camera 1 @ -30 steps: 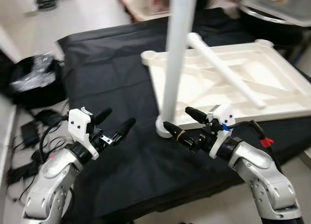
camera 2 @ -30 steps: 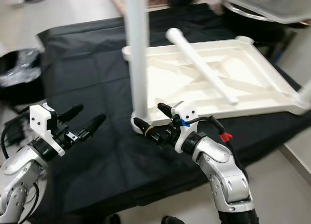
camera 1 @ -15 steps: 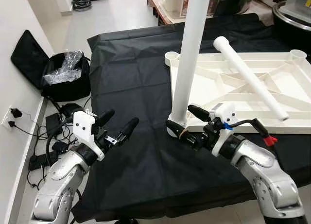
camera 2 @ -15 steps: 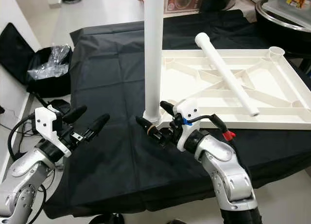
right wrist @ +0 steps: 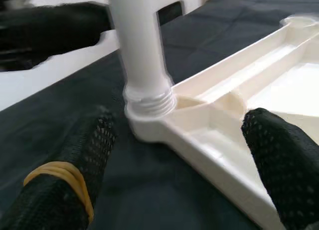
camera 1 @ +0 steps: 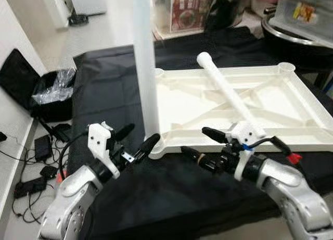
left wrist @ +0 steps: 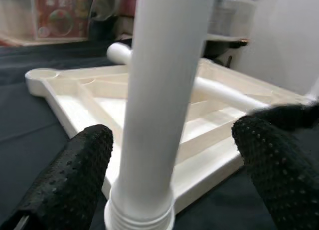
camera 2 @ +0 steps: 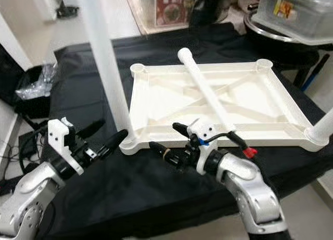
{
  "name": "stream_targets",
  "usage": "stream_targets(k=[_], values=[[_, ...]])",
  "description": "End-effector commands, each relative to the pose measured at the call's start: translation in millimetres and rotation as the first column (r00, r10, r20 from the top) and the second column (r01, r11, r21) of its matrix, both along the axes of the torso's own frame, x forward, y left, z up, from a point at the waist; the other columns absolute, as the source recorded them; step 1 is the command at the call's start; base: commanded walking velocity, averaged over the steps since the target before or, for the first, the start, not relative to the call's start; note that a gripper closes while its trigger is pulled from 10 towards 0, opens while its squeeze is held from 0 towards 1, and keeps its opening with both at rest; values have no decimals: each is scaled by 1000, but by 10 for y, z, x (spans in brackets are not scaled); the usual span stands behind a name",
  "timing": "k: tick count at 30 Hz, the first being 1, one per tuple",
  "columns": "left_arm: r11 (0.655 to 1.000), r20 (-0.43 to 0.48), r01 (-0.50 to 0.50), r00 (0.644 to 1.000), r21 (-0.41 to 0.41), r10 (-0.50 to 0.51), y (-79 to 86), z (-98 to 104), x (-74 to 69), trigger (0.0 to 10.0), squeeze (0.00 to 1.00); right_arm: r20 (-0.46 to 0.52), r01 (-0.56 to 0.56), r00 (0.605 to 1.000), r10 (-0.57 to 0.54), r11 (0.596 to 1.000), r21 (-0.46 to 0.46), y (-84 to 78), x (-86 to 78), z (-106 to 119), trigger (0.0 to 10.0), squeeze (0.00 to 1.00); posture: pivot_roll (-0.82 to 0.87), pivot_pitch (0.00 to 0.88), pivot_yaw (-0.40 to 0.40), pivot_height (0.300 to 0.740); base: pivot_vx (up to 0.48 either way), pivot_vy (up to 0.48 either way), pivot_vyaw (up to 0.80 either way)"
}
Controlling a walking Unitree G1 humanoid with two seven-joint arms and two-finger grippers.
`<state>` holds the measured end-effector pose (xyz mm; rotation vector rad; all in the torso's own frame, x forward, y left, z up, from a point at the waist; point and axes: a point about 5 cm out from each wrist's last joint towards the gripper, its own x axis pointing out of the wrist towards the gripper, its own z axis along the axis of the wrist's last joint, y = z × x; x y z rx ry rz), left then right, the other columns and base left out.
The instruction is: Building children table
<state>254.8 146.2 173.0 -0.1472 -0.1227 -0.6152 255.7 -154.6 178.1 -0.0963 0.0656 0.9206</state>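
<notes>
Two grippers hover over a black-draped desk (camera 1: 109, 89), both aimed at the near left corner of a white tabletop (camera 1: 270, 104) that lies upside down on the cloth, its ribbed underside up. One leg (camera 1: 144, 68) stands upright in that corner's socket, its threaded base showing just above the socket rim in the right wrist view. The left gripper (camera 1: 136, 142) has its fingers apart; in the left wrist view they sit on either side of the leg without touching it, and one fingertip comes just beside the corner. The right gripper (camera 1: 204, 144), fingers also apart and clamped on nothing, points at the same corner from the other side, near the tabletop's front edge; one finger (right wrist: 60, 190) wears a yellow band. A second leg (camera 1: 227, 94) lies loose across the ribs, running diagonally from the far edge toward the front. Another upright leg (camera 2: 323, 126) shows at the near right corner. On the floor to the left lie a black bag (camera 1: 21, 76), a crumpled plastic bag (camera 1: 52, 89) and cables (camera 1: 31, 172). Pots (camera 1: 296, 32) sit beyond the desk on the right.
</notes>
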Motion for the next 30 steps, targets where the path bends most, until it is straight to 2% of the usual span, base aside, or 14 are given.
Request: stream_targets(k=[1,6,11,22,30], values=[[1000,-31,-12,999,1,12,18,-42,4,10000,0,-25,-44,999,44,999,1,26,-53,-29,10000,0,-35,157,16,740,0,0,0],[1000,-48,-15,999,-6,15,51,-51,21,10000,0,-17,-49,999,49,999,-19,37,-46,-35,10000,0,-37,157,16,740,0,0,0],[1000,-57,-5,998,27,6,62,-49,37,10000,0,17,-33,999,33,999,-28,84,18,-14,10000,0,-32,153,16,740,0,480,0],[999,-31,32,999,29,-31,21,-2,9,10000,0,59,35,998,-33,999,-30,99,115,21,10000,0,-39,151,20,740,0,0,0],[995,-31,85,996,44,-84,-30,10,-22,10000,0,65,20,998,-17,999,-39,167,147,3,10000,0,-40,157,24,740,0,0,0]])
